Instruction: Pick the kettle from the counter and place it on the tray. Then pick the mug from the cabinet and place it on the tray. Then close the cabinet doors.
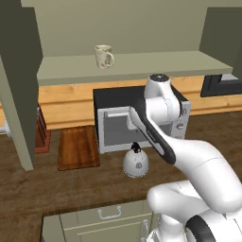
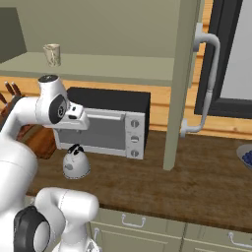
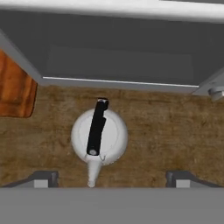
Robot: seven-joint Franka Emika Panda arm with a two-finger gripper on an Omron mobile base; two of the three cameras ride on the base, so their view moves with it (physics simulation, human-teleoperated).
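White, the kettle [image 3: 99,138] sits on the desk [image 1: 71,184] before the microwave [image 1: 116,124], right of the tray [image 1: 78,147]; your hand [image 3: 111,178] hovers above with fingers spread, so you can straddle its black handle [image 3: 96,127].

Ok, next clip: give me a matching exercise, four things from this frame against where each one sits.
Things:
1. kettle
2. mug
3. tray
4. gripper

Places:
A. on the pale green cabinet shelf
B. flat on the counter, left of the microwave
C. above the kettle, open
D. on the counter in front of the microwave

Pairs: 1-D, 2-A, 3-B, 4-C
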